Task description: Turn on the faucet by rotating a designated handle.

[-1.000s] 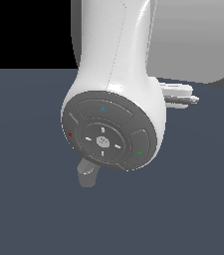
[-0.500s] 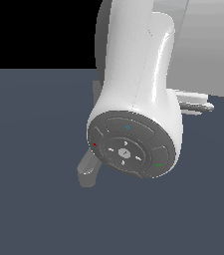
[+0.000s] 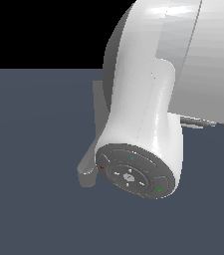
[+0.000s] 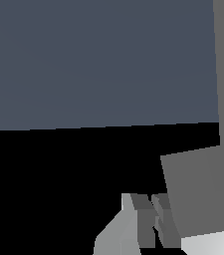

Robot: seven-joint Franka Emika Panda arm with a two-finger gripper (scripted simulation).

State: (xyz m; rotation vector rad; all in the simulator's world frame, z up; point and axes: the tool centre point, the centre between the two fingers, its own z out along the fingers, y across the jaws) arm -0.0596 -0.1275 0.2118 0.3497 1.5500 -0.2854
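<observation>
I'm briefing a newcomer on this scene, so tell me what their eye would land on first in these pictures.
The glossy white robot arm fills the middle and right of the exterior view, ending in a round dark grey button panel. Behind it, the matte grey faucet peeks out at the exterior view's left, mostly hidden. In the wrist view, the grey fingers sit beside a flat grey faucet slab.

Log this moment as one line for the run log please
stage: approach | white robot arm blocks most of matte grey faucet in exterior view | hand: at frame edge, state unclear | thin grey handle: not identifiable
</observation>
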